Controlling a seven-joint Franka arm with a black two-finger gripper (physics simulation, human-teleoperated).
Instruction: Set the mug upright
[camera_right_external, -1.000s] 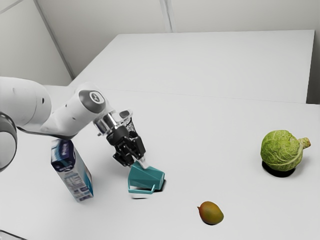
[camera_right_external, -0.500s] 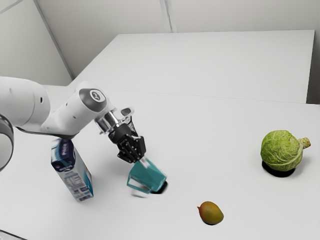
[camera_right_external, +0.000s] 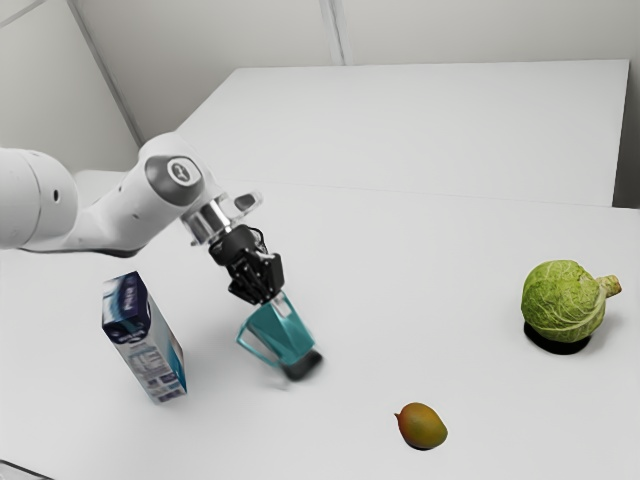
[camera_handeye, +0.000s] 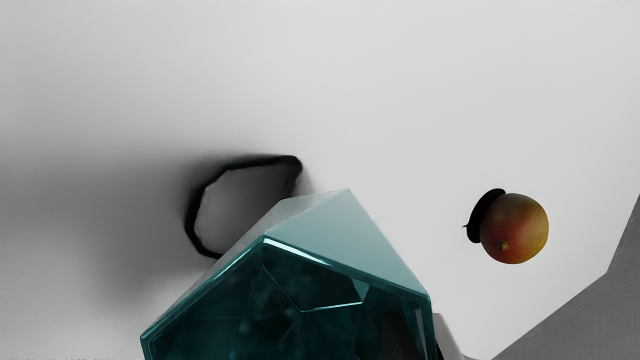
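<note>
Mug: the teal mug (camera_right_external: 283, 335) leans less than it did a moment ago. In the exterior view its mouth is up by the claw and its bottom points to 5 o'clock.
Handle: it (camera_right_external: 257, 350) has swung up to 8 o'clock.
Claw: the claw (camera_right_external: 280, 303) is pinching the mug by its wall, near the rim.
Mango: it (camera_right_external: 422, 427) sits at 4 o'clock from the mug, same as before.
Job: closer, I think, but a bit more tipping comes before setting down.

- Bright, pale light covers the white table (camera_right_external: 450, 260).
- Black shadow sits under the cabbage (camera_right_external: 563, 301), right of the exterior view.
- Wrist view: glare lines the teal mug (camera_handeye: 330, 225).
</note>
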